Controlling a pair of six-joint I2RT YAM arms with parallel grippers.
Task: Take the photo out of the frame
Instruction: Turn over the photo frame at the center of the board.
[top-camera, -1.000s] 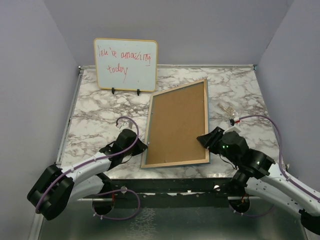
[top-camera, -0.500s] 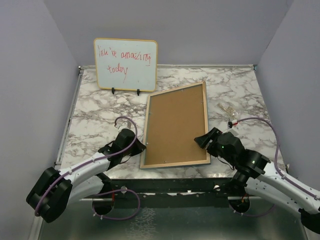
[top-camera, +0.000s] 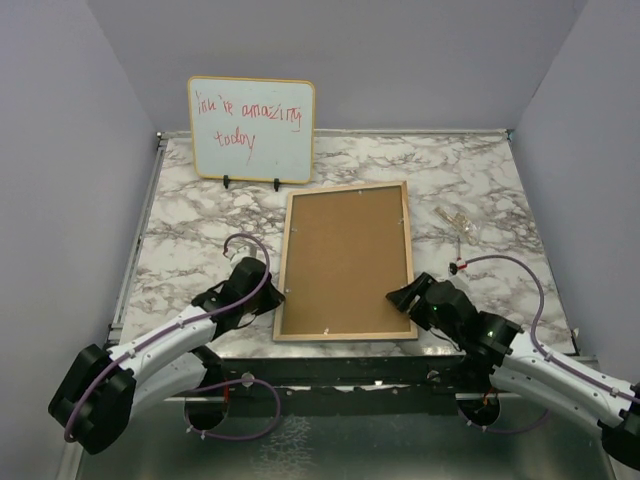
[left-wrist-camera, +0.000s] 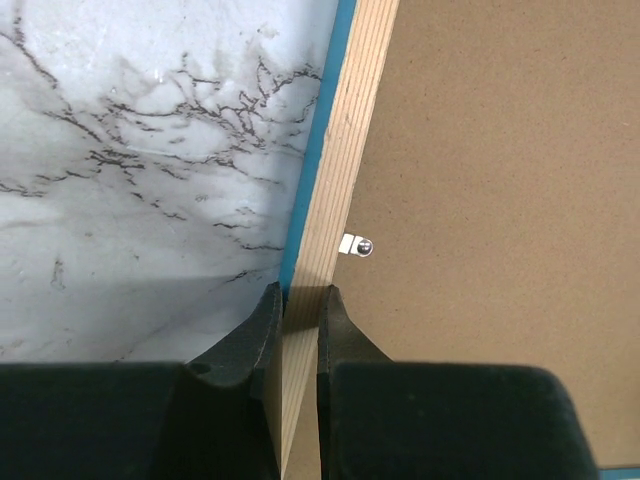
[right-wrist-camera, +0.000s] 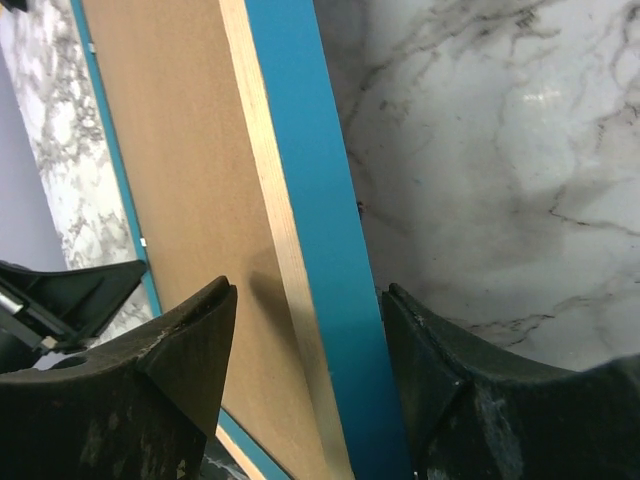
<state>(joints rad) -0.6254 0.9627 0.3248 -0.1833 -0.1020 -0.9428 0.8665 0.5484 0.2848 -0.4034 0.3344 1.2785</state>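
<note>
Rectangular frame (top-camera: 345, 262) lying fibreboard-up on marbled counter (top-camera: 200, 230): left gripper (left-wrist-camera: 298, 308) clamps its wood rim at 8 o'clock; right gripper (right-wrist-camera: 307, 293) gapes astride the blue edge at 4 o'clock.

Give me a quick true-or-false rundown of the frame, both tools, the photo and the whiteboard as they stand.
1. The frame lies back up, with its brown backing board showing. True.
2. The left tool is shut on the frame's left rim. True.
3. The right tool is clamped on the right rim. False: its fingers stand apart, one on each side of the rim.
4. The photo lies loose beside the frame. False: no photo is in view.
5. The whiteboard lies flat on the frame. False: it stands upright behind it, apart.
</note>
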